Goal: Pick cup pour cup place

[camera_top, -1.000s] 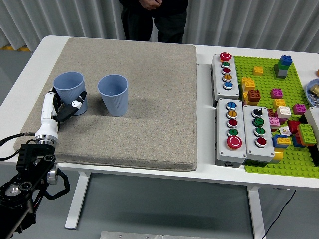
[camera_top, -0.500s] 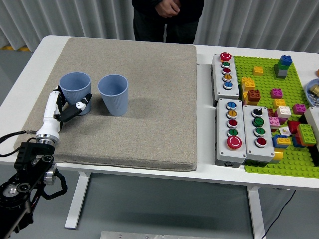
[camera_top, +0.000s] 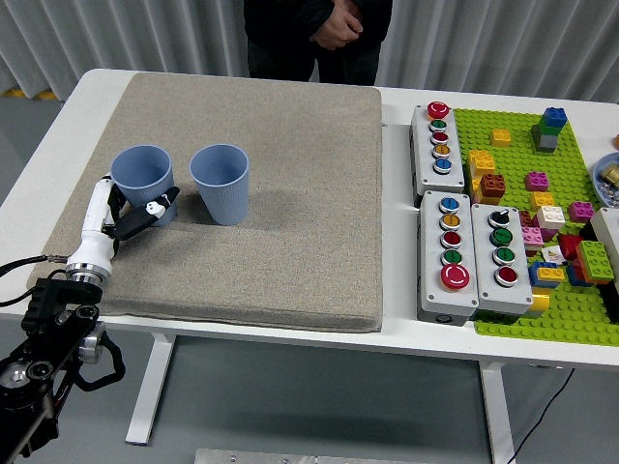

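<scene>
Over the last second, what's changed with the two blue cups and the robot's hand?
The left hand stays wrapped around the left blue cup, but the cup has shifted slightly, ending a bit lower and to the right of where it was a second ago, and looking about the same size. The arm has drawn back a little. The right blue cup, mat and button boxes have not moved.

The robot's left arm (camera_top: pixel 53 324), black and jointed with a cable looping off it, rises from the lower left corner and ends in a white forearm segment leading to the left hand (camera_top: pixel 131 215). The hand's dark fingers (camera_top: pixel 155 209) are curled and pointing right, apparently clasped on something, though the contact is hard to make out. At the top edge, a person's hands (camera_top: pixel 338 21) are clasped together.
</scene>
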You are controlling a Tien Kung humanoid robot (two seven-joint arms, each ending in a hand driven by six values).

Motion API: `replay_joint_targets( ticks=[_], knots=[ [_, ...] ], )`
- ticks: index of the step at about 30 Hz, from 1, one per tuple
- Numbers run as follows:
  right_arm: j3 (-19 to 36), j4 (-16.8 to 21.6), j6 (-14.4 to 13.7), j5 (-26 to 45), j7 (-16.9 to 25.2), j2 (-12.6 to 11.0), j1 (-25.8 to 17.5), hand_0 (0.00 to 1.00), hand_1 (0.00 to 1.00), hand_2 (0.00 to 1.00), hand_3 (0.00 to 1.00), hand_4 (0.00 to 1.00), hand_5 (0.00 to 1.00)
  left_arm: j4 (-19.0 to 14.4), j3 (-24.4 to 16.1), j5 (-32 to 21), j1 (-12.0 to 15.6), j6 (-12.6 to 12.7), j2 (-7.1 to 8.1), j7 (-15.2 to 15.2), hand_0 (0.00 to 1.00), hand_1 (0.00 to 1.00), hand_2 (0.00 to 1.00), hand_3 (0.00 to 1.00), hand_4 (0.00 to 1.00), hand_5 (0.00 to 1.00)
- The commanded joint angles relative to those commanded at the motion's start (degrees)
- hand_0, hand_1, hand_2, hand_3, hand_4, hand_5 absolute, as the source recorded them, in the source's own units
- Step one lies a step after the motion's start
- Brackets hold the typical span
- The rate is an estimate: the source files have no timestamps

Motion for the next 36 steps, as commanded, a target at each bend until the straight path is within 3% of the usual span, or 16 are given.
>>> replay_joint_targets(
  ticks=[22, 23, 27, 29, 36],
  knots=[
    [0.0, 0.0, 0.0, 0.2, 0.1, -0.1, 0.1, 0.683, 0.676, 0.685, 0.648, 0.445, 0.176, -1.5, -1.5, 1.9, 1.0, -2.3, 0.78, 0.9, 0.810, 0.831, 0.963, 0.904, 0.937, 0.340],
    [0.0, 0.0, 0.0, 0.2, 0.1, -0.1, 0.1, 0.683, 0.676, 0.685, 0.647, 0.444, 0.174, -1.5, -1.7, 2.0, 1.1, -2.4, 0.83, 1.0, 0.873, 0.868, 0.983, 0.952, 0.945, 0.345],
    [0.0, 0.0, 0.0, 0.2, 0.1, -0.1, 0.2, 0.683, 0.676, 0.685, 0.647, 0.444, 0.174, -1.8, -2.3, 2.2, 1.4, -3.9, 1.05, 1.1, 0.873, 0.868, 0.983, 0.952, 0.945, 0.345],
    [0.0, 0.0, 0.0, 0.2, 0.1, -0.1, 0.3, 0.683, 0.675, 0.684, 0.647, 0.444, 0.173, -2.3, -2.2, 2.9, 1.7, -4.3, 1.26, 1.4, 0.902, 0.897, 0.998, 0.998, 0.957, 0.355],
    [0.0, 0.0, 0.0, 0.3, 0.2, -0.2, 0.3, 0.683, 0.675, 0.683, 0.647, 0.443, 0.172, -5.4, -3.0, 3.8, 3.6, -5.0, 2.23, 1.8, 0.909, 0.900, 0.998, 0.998, 0.963, 0.366]
  ],
)
